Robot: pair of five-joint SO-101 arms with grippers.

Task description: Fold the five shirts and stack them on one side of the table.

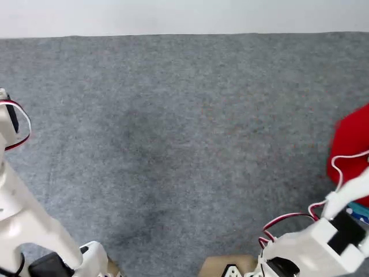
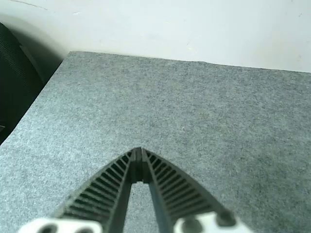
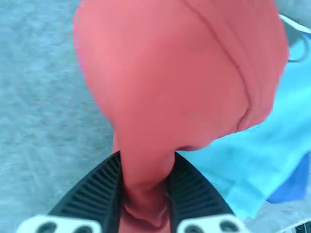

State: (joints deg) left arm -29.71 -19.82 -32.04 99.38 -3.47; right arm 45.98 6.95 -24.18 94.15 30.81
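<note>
Beneath red shirt (image 3: 180, 87), blue cloth (image 3: 277, 155)

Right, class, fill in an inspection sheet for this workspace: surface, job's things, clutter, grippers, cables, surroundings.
Surface: grey felt mat, lying flat.
Job's things: red shirt, bunched; light blue shirt next to it.
Clutter: tan board at the near edge.
Grippers: left gripper shut, empty, over bare mat; right gripper shut on the red shirt.
Cables: red and white wires looped on the arms.
Surroundings: white wall; dark object beside the table.
</note>
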